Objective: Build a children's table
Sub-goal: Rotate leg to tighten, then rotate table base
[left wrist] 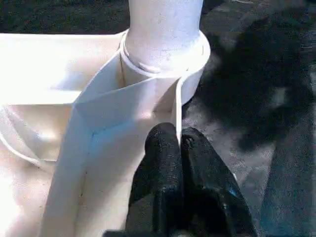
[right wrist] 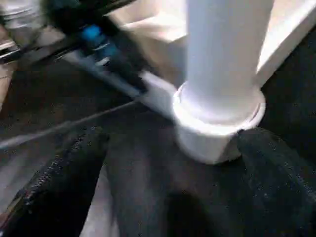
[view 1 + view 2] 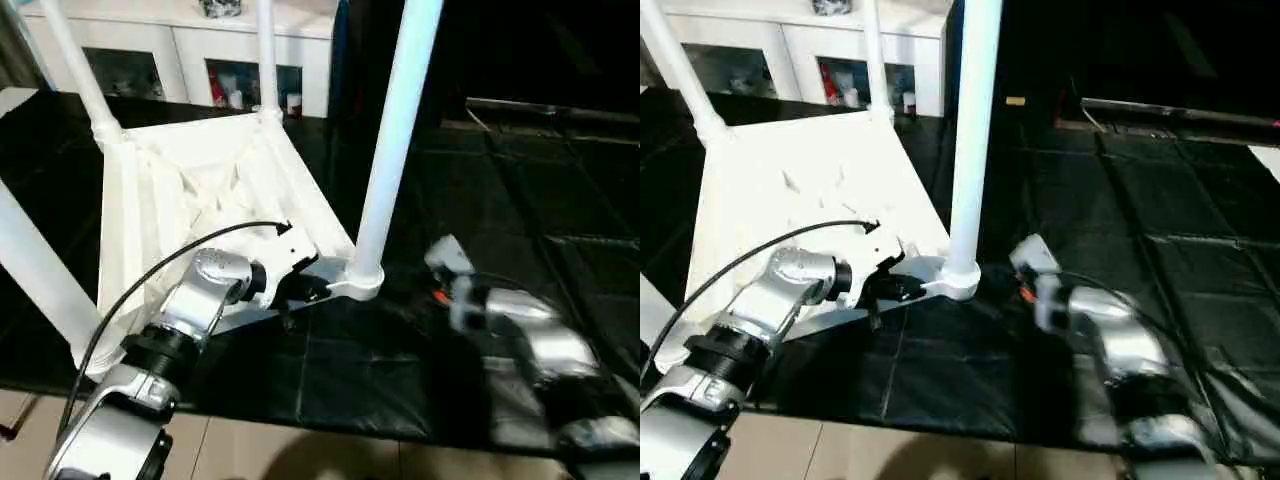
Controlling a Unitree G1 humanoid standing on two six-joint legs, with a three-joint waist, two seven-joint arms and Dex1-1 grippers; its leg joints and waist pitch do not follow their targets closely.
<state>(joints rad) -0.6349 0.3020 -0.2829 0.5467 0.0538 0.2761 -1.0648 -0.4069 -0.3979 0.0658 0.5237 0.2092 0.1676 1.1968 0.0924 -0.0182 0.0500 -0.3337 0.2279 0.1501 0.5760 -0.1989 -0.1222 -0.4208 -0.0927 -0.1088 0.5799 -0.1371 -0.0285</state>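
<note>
Table top: the white plastic top [image 3: 200,190] is lying upside down on the black mat covering the work table, its ribbed underside facing up.
Near leg: a long white tapered leg [image 3: 395,140] is standing upright in the round corner socket [image 3: 362,280] at the top's near right corner, rising out past the upper edge of the head views.
Other legs: two more white legs [image 3: 75,65] [image 3: 266,55] are standing in the far corner sockets, and a fourth [image 3: 35,270] is slanting across the left edge of the left eye view.
Left gripper: the left gripper [image 1: 178,143] is sitting at the thin white rim of the top, just beside the near right socket; its black fingers [image 1: 160,163] are clenched together, with the rim's edge running down into the seam between them. Whether they are actually pinching the rim I cannot tell.
Left arm: the silver forearm [image 3: 195,300] is reaching in from the lower left, with a black cable [image 3: 150,275] arching over it.
Right gripper: the right gripper [image 2: 173,163] is hanging near the base of the near leg, apart from it; its two black fingers [image 2: 64,182] are spread wide on either side of the socket, grasping nothing.
Right arm: the silver right forearm [image 3: 530,335] is showing blurred over the mat, to the right of the near leg.
Background: a white glass-door cabinet [image 3: 190,60] is standing beyond the top.
</note>
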